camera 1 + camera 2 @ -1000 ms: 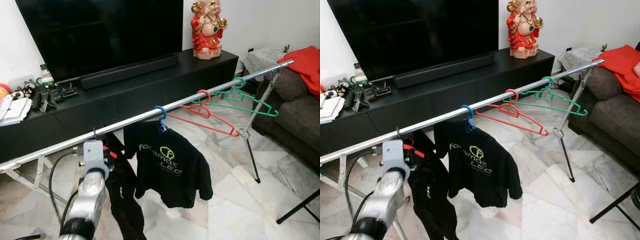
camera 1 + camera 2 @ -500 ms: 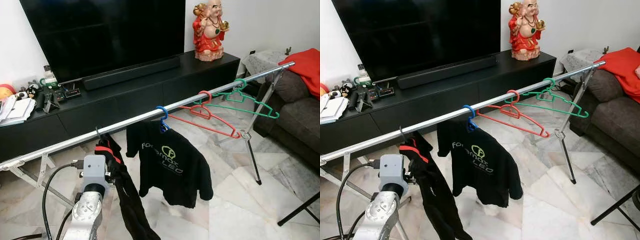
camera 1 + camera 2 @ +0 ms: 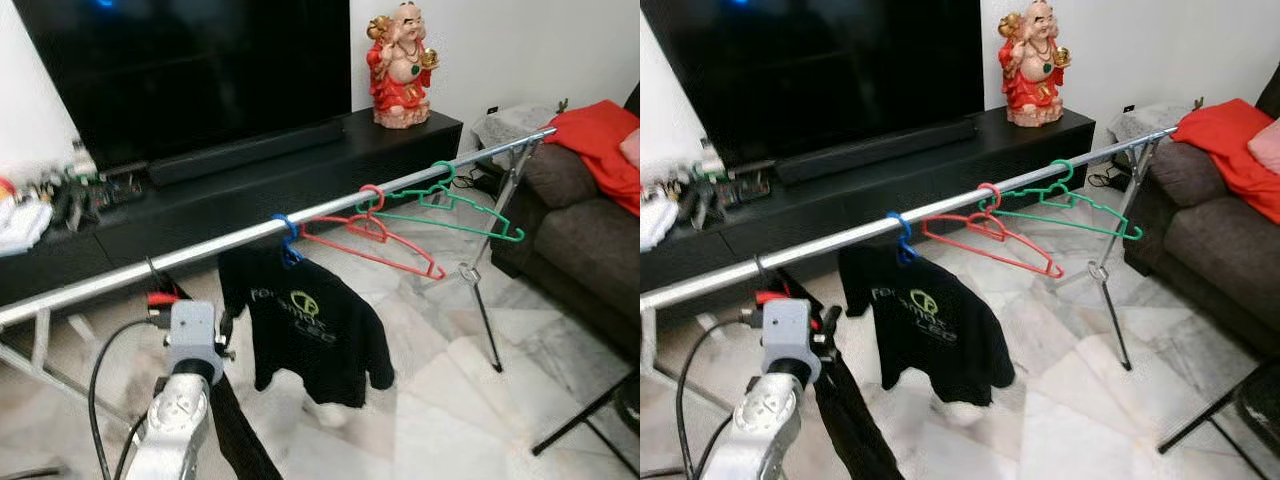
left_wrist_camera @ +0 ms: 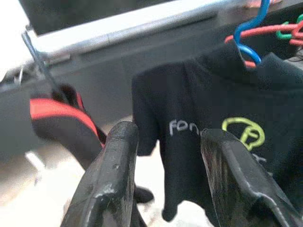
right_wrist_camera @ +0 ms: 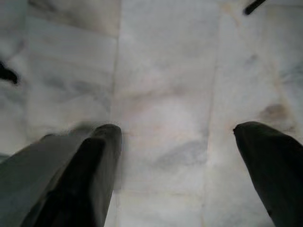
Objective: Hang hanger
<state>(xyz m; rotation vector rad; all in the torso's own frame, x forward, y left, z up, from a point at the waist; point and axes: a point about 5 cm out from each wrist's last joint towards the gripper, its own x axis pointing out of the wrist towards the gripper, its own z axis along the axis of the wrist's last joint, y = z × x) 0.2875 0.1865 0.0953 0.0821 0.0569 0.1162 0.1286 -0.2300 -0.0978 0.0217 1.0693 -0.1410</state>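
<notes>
Marble floor (image 3: 470,400) spreads under a long silver rail (image 3: 330,208) that runs across the room in front of a black TV cabinet (image 3: 300,180), with a red figurine (image 3: 400,65) standing on the cabinet's far end and a grey sofa (image 3: 590,250) with a red cloth (image 3: 600,135) past the rail's far end. Along the rail, a blue hanger (image 3: 285,235) carries a black T-shirt (image 3: 305,330) with pale lettering and a yellow-green logo; beyond it toward the sofa hang an empty red hanger (image 3: 375,240) and then an empty green hanger (image 3: 460,205), each hooked over the rail. On the other side of the blue hanger, a thin wire hanger (image 4: 40,61) is hooked on the rail and holds a black garment with a red stripe (image 4: 61,118), which droops toward the floor. Left gripper (image 4: 165,179) hovers just below the rail, between the striped garment and the T-shirt; its jaws stand apart and released, grasping nothing. Right gripper (image 5: 184,170) hangs idle over the floor, its jaws spread wide with bare marble between them.
</notes>
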